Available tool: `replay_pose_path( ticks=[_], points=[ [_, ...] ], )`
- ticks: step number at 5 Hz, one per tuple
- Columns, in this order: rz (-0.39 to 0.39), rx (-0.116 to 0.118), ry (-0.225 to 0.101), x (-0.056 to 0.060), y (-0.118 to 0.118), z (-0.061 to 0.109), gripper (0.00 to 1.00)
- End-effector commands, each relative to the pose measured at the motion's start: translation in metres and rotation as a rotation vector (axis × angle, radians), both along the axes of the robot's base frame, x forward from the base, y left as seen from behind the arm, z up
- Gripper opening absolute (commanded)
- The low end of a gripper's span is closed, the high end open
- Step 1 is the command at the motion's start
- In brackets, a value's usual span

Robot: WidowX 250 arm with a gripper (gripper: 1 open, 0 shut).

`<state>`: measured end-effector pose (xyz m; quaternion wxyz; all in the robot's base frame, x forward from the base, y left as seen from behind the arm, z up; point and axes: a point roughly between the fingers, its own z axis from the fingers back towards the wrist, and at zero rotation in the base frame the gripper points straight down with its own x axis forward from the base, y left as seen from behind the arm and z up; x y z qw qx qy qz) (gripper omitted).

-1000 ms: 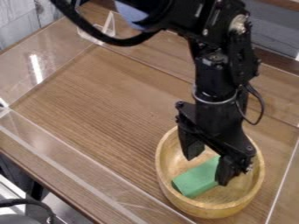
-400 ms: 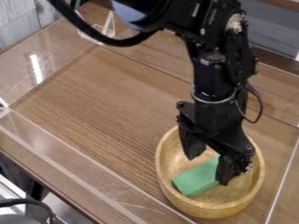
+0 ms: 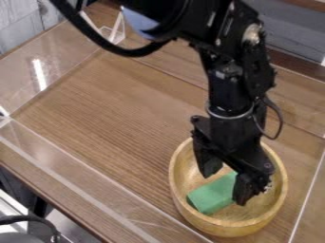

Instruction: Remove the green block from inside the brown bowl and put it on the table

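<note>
the black gripper (image 3: 231, 182) has shifted slightly lower over the wooden bowl (image 3: 185, 204) since the earlier frame. its fingers stand spread. the green block (image 3: 212, 196) lies inside the bowl, on the brown table (image 3: 95, 119).

Green block in a tan bowl.
The block (image 3: 211, 196) is solid bright green; the bowl (image 3: 229, 226), at five o'clock, pale tan wood; the table (image 3: 95, 119) brown with darker streaked grain; the robot arm (image 3: 231, 81) black.
</note>
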<state>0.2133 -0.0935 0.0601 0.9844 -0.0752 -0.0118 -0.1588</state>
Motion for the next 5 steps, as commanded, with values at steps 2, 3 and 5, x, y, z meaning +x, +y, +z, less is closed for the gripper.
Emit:
replay_pose_path(
  ticks=[2, 3, 5],
  points=[
    [-0.022, -0.006, -0.038, 0.008, 0.0, -0.011, 1.0],
    [-0.025, -0.003, -0.038, 0.009, 0.0, -0.022, 1.0],
    [-0.017, -0.006, -0.026, 0.008, 0.0, -0.025, 0.0]
  ],
)
